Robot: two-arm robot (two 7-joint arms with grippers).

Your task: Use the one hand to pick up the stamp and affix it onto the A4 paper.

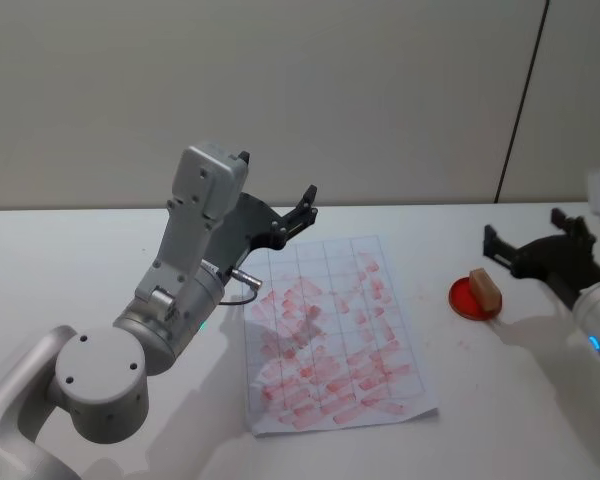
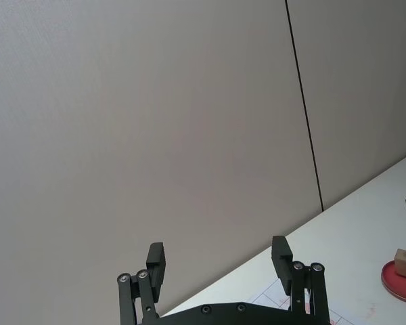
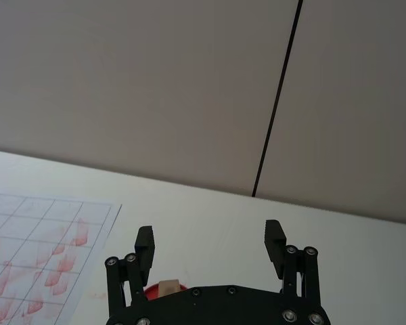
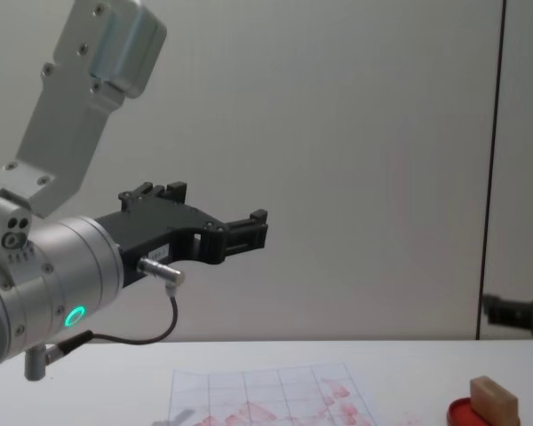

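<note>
The stamp is a small tan wooden block resting on a round red ink pad at the table's right. The A4 paper, a gridded sheet with several red-pink marks, lies flat at the centre. My right gripper hovers open and empty just right of and above the stamp; in the right wrist view the stamp peeks out below the right gripper. Raised above the paper's far left corner, my left gripper is open and holds nothing.
The white table runs back to a beige wall with a dark vertical seam. The left arm's large grey body stands over the table left of the paper. The chest view shows the stamp low at the right.
</note>
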